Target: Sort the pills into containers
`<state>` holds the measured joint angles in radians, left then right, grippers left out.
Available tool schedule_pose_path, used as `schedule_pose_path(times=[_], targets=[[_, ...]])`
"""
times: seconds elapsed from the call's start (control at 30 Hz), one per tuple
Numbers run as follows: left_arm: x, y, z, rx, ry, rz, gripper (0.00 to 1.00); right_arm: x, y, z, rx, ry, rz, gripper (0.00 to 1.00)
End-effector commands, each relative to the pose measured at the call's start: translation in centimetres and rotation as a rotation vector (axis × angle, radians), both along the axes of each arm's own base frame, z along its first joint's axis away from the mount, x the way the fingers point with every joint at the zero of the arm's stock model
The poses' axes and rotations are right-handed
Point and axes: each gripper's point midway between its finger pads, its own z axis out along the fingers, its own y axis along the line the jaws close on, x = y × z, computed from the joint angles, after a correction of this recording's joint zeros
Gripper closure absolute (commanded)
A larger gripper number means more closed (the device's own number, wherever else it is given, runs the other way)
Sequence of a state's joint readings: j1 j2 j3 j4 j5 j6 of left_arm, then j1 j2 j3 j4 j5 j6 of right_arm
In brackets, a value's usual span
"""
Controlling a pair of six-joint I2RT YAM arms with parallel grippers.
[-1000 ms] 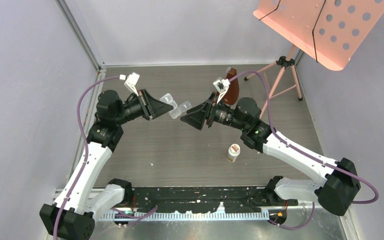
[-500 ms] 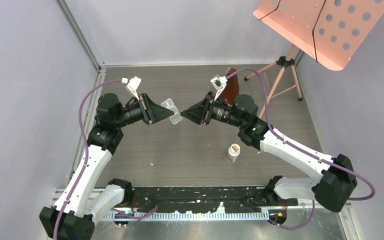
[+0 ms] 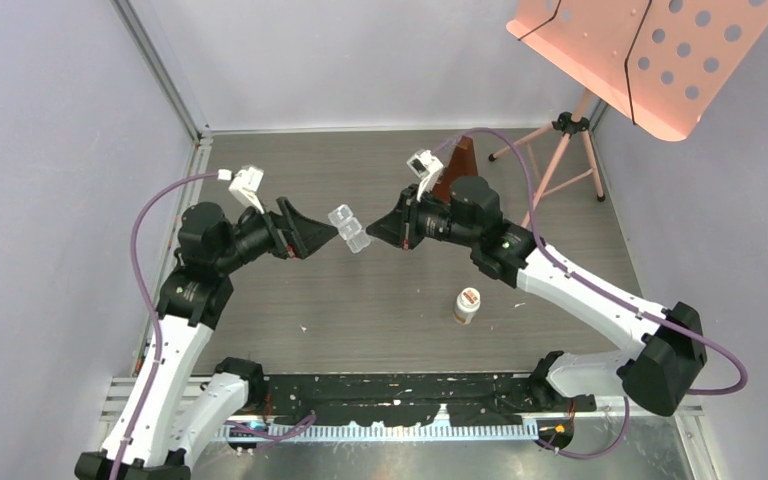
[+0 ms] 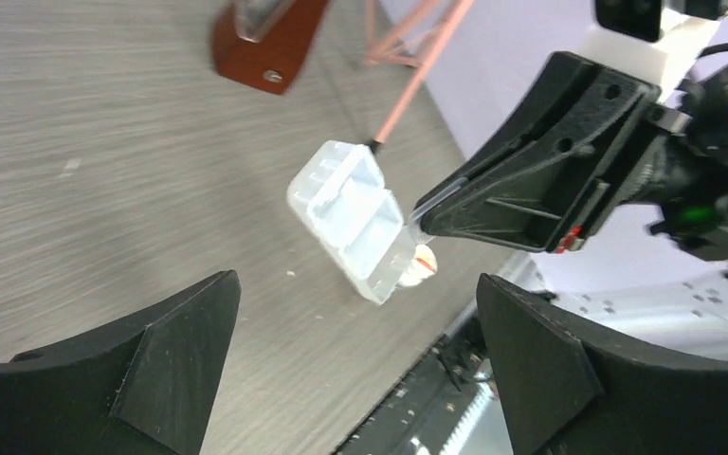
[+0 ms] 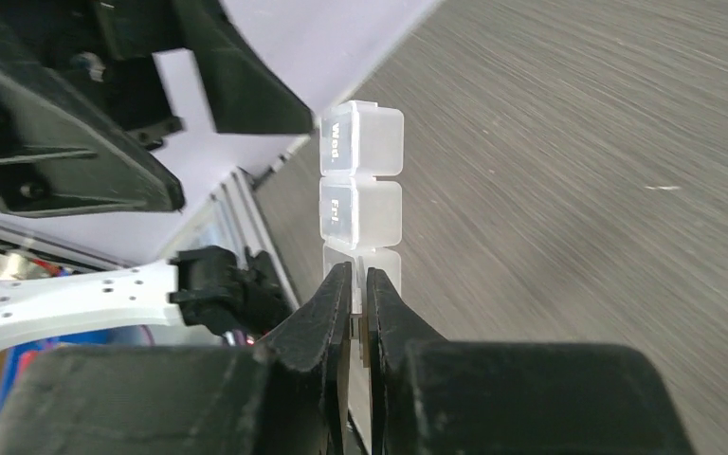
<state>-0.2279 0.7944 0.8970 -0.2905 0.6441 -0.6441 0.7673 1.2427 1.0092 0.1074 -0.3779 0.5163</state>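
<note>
Grey wood-grain tabletop (image 3: 360, 300) fills middle of overhead view, grain running left to right. Plain pale lavender walls (image 3: 50, 200) enclose left, back and right sides. Slim aluminium corner post (image 3: 160, 70) rises at back left. Salmon-pink perforated metal music-stand tray (image 3: 650, 50), tilted, overhangs back right corner on matching pink tripod (image 3: 569, 125). Black strip (image 3: 400, 390) and ribbed aluminium rail (image 3: 400, 430) line near edge. Light soft, even.

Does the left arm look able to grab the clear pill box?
Probably yes: the left gripper is open and faces the pill box, with nothing between; the right gripper pinches only one end.
</note>
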Motion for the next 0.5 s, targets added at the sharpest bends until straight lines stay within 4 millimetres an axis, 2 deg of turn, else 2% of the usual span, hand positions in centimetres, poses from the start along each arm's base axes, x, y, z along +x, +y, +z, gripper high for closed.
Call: schedule_pose_path(times=[0.0,0.1,0.17,0.27,0.37,0.47], targets=[[1.3,4.0,-0.7,0.113,-0.036,0.233,0.01,1.5,-1.0,-2.8,-0.238,-0.017,-0.016,0.95],[1.7,5.8,-1.7,0.167,-0.014,0.335,0.01,1.8,-0.8,-5.3,-0.313,0.002,0.006,0.95],[1.6,6.1,-2.2,0.181,-0.002,0.346,0.01,2.0,-0.7,-7.3,-0.355,0.025,0.023,0.95],[1.5,5.6,-3.0,0.181,0.021,0.315,0.01,2.3,0.0,-10.2,-0.430,0.063,0.083,0.95],[1.4,4.9,-3.7,0.167,0.046,0.272,0.02,1.6,0.2,-13.3,-0.522,0.092,0.188,0.94],[1.3,4.0,-4.2,0.152,0.049,0.221,0.03,2.1,0.2,-14.5,-0.562,0.089,0.205,0.95]])
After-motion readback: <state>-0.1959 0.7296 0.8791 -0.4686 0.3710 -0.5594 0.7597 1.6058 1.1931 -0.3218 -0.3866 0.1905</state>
